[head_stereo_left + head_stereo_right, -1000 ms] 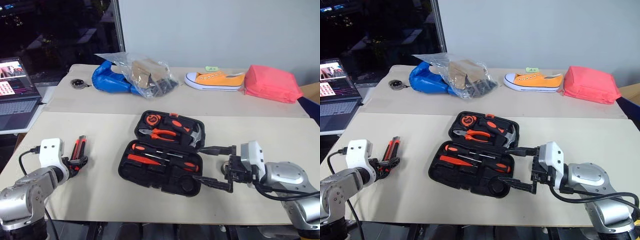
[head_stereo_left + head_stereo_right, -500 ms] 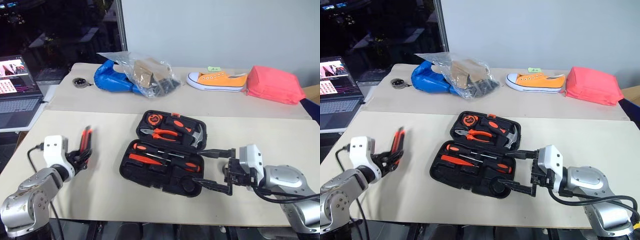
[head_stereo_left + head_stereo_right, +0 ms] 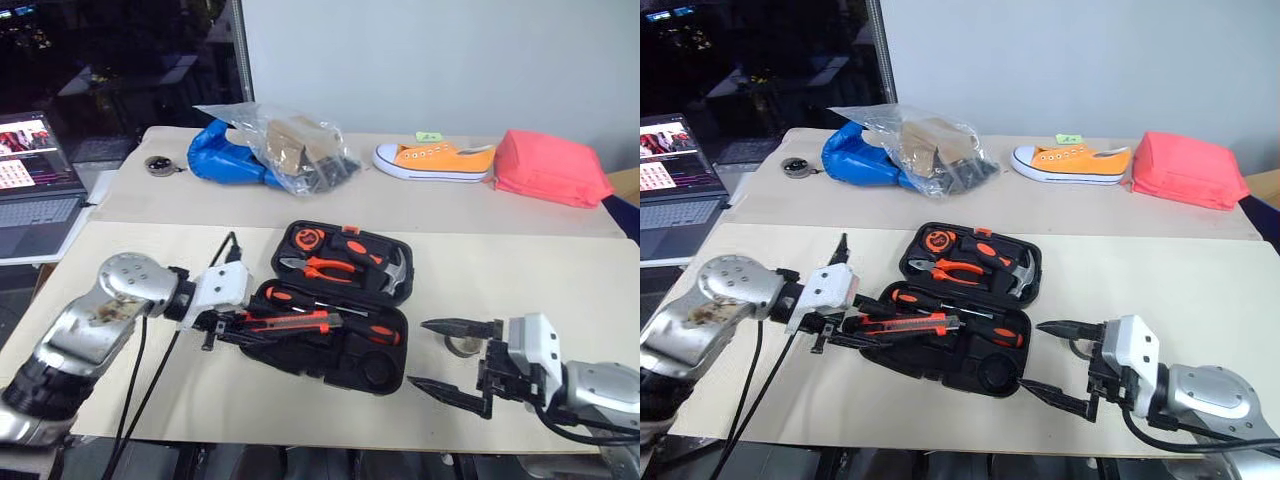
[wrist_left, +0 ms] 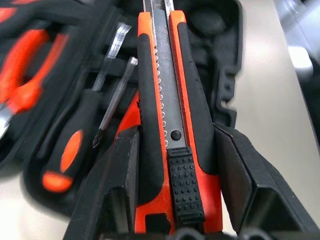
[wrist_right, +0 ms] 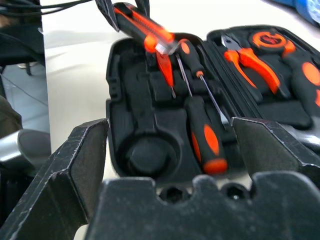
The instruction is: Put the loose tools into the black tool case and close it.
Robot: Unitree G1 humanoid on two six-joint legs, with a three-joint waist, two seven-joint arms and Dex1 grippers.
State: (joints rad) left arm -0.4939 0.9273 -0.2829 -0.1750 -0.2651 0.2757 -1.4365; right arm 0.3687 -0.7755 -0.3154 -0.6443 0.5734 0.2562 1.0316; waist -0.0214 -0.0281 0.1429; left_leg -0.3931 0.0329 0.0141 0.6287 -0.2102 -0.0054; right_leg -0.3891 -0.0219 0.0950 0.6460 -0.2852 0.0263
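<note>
The black tool case (image 3: 335, 335) lies open on the table (image 3: 560, 290), with pliers (image 3: 318, 268), a hammer (image 3: 385, 268) and two screwdrivers (image 5: 202, 135) seated inside. The utility knife (image 3: 290, 322) is clamped by the left gripper (image 3: 228, 328) over the case's near half, its long axis across the case, tip toward the right gripper (image 3: 445, 360), which is spread wide and empty.
</note>
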